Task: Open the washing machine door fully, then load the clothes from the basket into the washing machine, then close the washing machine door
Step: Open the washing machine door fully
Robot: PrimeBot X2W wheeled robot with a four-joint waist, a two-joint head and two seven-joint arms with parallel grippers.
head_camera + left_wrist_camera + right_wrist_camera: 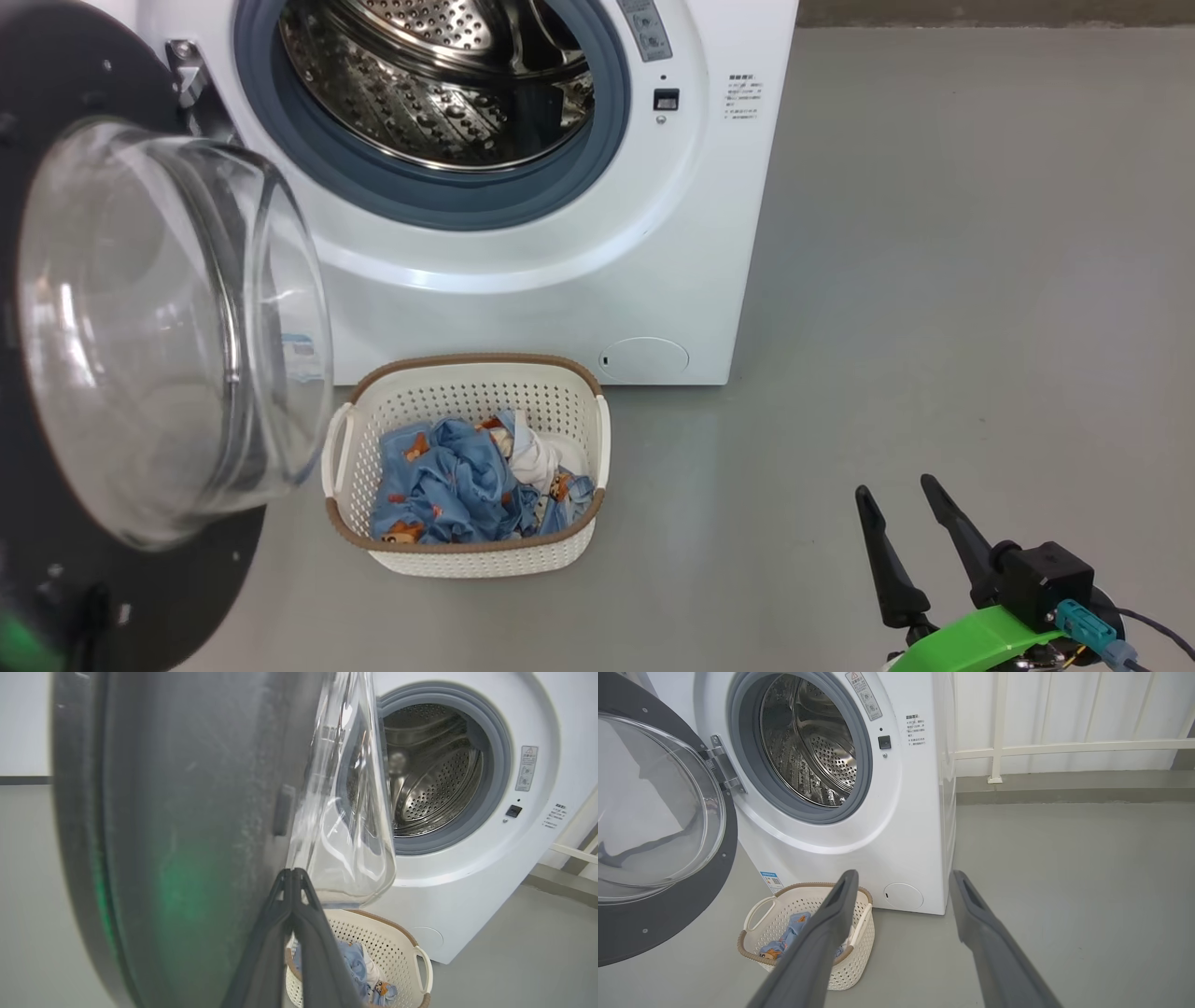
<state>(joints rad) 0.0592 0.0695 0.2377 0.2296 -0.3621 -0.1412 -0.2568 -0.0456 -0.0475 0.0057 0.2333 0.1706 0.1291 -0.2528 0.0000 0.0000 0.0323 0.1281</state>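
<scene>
Washing machine door (159, 327) stands swung out on its hinge (187, 79) at the left of the washing machine (560, 299), its glass bulge facing the room and, in the head view, overhanging the left handle of the basket (467, 560). Whether it is at its full swing I cannot tell. The drum (439, 84) gapes bare behind it. The clothes (467, 481) lie bundled in the basket, which sits on the floor (934, 280) just in front of the machine.

The left gripper (293, 873) has its fingers pressed together, holding nothing, and lies along the door's dark inner face beside the glass; contact is unclear. The right gripper (893, 487) hovers spread wide, well apart from the basket.

Risks, as I judge them: closed fingers on a glossy rim may slide off if they push. The door could drift back and crowd the basket. A reach for the bundle might then knock the glass, or drag cloth onto the gasket (597, 168).
</scene>
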